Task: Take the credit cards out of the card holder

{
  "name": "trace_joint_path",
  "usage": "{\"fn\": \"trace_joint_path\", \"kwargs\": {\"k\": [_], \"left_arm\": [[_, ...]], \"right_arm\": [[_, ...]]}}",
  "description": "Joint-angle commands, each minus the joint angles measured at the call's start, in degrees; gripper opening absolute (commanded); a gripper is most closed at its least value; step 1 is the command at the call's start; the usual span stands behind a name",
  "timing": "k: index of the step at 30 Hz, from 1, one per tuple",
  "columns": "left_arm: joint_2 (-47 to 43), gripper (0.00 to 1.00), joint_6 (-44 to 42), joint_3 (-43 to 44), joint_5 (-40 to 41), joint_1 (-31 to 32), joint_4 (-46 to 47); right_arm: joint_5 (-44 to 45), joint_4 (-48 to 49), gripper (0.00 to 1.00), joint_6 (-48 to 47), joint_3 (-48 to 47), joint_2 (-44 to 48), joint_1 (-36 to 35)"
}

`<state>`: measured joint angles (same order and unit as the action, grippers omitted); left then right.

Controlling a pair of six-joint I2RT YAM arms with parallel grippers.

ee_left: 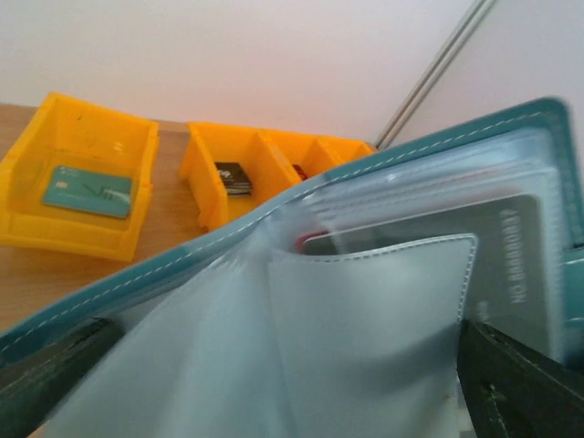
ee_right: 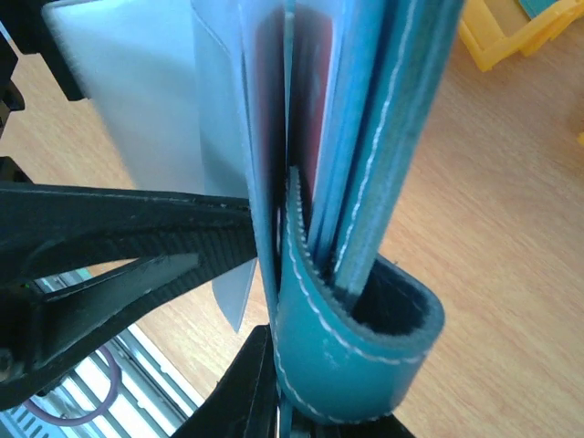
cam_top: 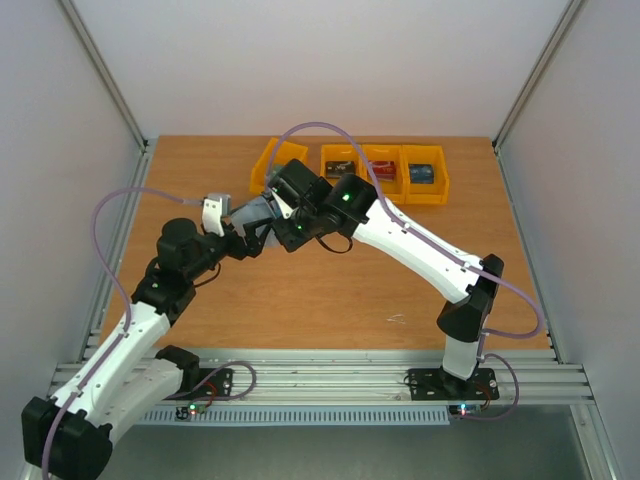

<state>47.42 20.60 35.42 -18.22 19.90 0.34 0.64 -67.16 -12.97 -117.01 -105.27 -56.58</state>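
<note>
While viewing from above, noted holder (cam_top: 252, 212) held up off tabletop (cam_top: 330, 300), toward the back, just in front of four yellow bins (cam_top: 425, 192). Seen edge-on from right wrist. Found right fingers (ee_right: 119, 228) pinched narrow on holder, gripping it near closure tab (ee_right: 365, 356). From left wrist, seen open, pale inner pockets fanned out and filling the view. Found left fingers (ee_left: 516, 388) spread wide, one at each lower corner, with a pocket leaf lying between; cannot tell whether touching. Spotted dark grey card (ee_left: 520, 265) and red card edge (ee_left: 308, 239) tucked in clear sleeves. Logged loose cards in bins: teal card (ee_left: 87, 192), dark card (ee_left: 233, 178), blue card (cam_top: 422, 173).
</note>
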Motion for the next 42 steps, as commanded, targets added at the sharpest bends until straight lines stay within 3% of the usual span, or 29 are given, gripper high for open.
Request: {"fn": "trace_joint_path", "kwargs": {"k": [1,8,17,22,36,42], "left_arm": [[-0.78,0.99,0.52,-1.88,3.38,-0.94,-3.09],[-3.0,0.99,4.44,-3.92,1.51,-5.14,-2.03],[-7.28,0.99,11.3,-4.7,-23.75,-9.88,14.9],[-8.87,0.99,11.45,-5.02,-30.96,-10.41,17.41],[-11.21,0.99,9.06,-3.17,-34.24,-10.58,16.67],[-11.43,0.99,8.13,-2.66,-27.34,-12.28,14.62]], "right_arm": [[-2.82,2.62,0.01,-1.46,-1.89,2.5,-1.34],[-10.5,6.68,0.01,-4.43,2.03,8.17,-0.45],[-21.95,9.49,0.01,-8.52,8.77,15.66,1.69],[-26.95,11.14,0.01,-10.01,12.56,20.6,3.49],[-32.66,10.12,0.01,-11.84,17.83,27.04,7.98],[-36.52,10.09,0.01,-12.01,16.45,25.35,11.24]]}}
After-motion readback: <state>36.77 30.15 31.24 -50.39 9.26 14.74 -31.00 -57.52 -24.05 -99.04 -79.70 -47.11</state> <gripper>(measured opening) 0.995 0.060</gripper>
